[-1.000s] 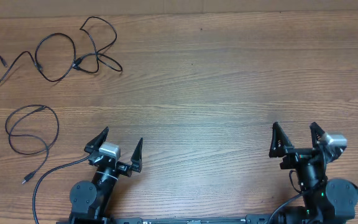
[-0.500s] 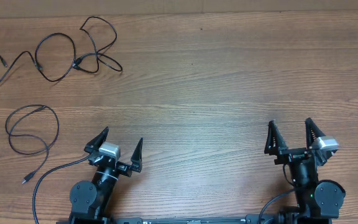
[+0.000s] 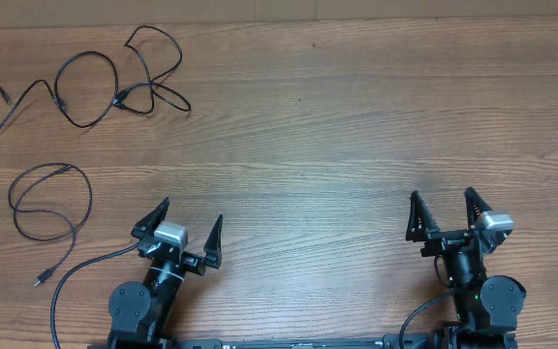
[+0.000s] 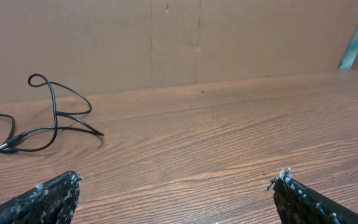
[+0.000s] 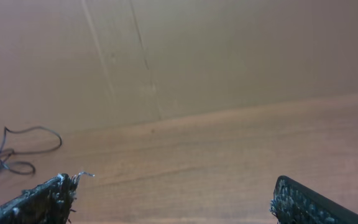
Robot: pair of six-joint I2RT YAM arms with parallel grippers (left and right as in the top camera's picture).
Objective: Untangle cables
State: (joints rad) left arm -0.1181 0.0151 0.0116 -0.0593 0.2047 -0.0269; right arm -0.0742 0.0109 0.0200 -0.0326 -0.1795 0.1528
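Across the wooden table (image 3: 337, 126), two groups of thin black cables (image 3: 119, 97) lying far left, one tangle (image 3: 85, 124), one loose loop (image 3: 89, 204), left gripper (image 3: 192, 211) and right gripper (image 3: 442, 194) both gaping wide, gripping nothing.

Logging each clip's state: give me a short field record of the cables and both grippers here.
upper cables: crossing loops, far left corner of the table
lower cable: loose coil nearer the left arm, apart from the upper ones
left gripper: open, empty, touching no cable
right gripper: open, empty, far from the cables
task state: upper loops not yet separated
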